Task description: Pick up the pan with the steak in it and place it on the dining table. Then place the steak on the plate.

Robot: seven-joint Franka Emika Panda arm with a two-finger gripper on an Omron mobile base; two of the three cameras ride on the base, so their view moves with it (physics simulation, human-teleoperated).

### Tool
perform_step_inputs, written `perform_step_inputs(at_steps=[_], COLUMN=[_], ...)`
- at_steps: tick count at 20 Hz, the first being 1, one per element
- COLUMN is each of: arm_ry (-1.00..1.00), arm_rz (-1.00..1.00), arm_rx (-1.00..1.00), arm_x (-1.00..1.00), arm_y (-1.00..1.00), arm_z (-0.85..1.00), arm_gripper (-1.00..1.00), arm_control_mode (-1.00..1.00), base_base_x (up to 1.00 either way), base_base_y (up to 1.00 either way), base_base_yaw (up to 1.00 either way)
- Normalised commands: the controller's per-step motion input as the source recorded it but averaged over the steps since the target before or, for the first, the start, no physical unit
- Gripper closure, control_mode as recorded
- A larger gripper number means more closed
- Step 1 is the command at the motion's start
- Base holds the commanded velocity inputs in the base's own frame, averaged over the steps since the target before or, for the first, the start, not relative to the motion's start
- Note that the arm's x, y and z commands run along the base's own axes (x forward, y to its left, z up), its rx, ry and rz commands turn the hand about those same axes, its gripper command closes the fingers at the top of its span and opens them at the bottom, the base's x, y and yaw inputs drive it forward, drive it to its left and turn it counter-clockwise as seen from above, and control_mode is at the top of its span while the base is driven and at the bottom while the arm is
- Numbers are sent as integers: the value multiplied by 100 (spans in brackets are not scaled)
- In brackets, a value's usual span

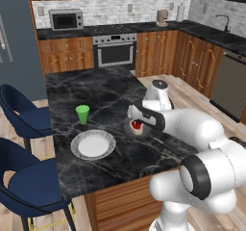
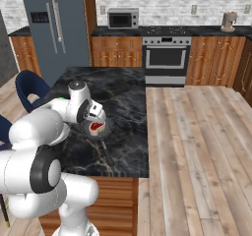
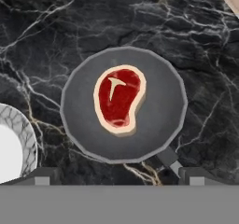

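We see the dining table (image 1: 110, 90) as the largest thing here, its black veined top running from the near edge toward the stove (image 1: 114, 49) on the far wall. In the left base view the robot's own arm covers the near right part of the tabletop.

The plate (image 1: 93, 144) lies flat on the table near its near left side, just near of the green cup (image 1: 82, 114), which stands upright. In the hand view we catch only a slice of the plate (image 3: 14, 146), cut off by the left edge.

The pan (image 3: 123, 105) sits on the table to the right of the plate, apart from it. From the left base view part of it is hidden behind the hand, and we make out the rest with the steak inside. In the right base view the pan (image 2: 101, 129) shows better: its long handle (image 2: 106, 154) points toward the table's near edge, so the pan's long axis runs near to far.

The steak (image 3: 119, 99) lies inside the pan, roughly centred, red face up. In the hand view its longer side runs top to bottom.

The gripper (image 3: 116, 177) hovers directly above the pan with its fingers (image 3: 44, 176) spread wide and grasping nothing; we see only their tips at the bottom of the hand view, and the right one hides part of the handle's root.
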Motion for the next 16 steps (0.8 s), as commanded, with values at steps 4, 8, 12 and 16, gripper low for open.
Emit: perform_step_inputs(at_steps=[4,8,12,16], arm_ry=[-1,0,0,0], arm_rz=[0,0,0,0], arm_rx=[0,0,0,0], arm_x=[0,0,3,23], arm_y=[0,0,0,0], arm_z=[-1,-19,-17,-11], arm_gripper=[-100,-100,-100,-100], arm_control_mode=[-100,-100,-100,-100], base_base_x=[0,0,0,0], base_base_y=[0,0,0,0], base_base_yaw=[0,0,0,0])
